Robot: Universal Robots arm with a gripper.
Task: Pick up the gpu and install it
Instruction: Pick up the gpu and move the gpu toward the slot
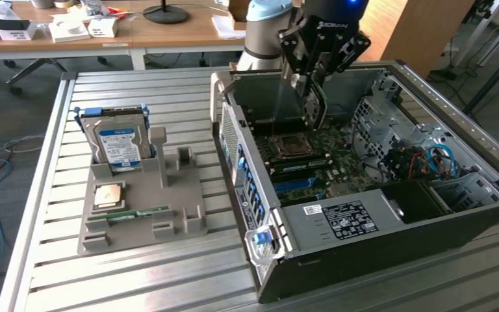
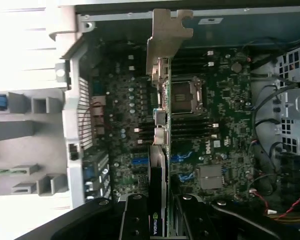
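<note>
**Claw holds gpu on edge above the open case**

The claw point(image 1: 317, 78) was clenched on the gpu point(image 1: 316, 110), its two dark fingers point(image 2: 135, 220) pressing on the card's flat faces. That grip let the board hang edge-down, which I judge was how it needed to meet a slot. In the wrist view the gpu point(image 2: 160, 150) appeared as a thin line, with its silver bracket point(image 2: 166, 40) pointing toward the case's plain far wall.

The card had not been seated: it hung in the air over the motherboard point(image 1: 319, 166), above the square processor socket point(image 1: 295, 146), apart from both. The computer case point(image 1: 388, 240) lay on its side with the panel off, so the board faced up and the arm could reach it from overhead. The power supply point(image 1: 345, 218) filled the case's six o'clock corner in the exterior view.

At nine o'clock from the case, well apart from it on the slatted counter point(image 1: 145, 273), sat a grey parts holder point(image 1: 176, 214). A hard drive point(image 1: 117, 144) stood upright at its far end and a memory stick point(image 1: 128, 214) lay near its front, each kept in its own recess for easy picking.
</note>
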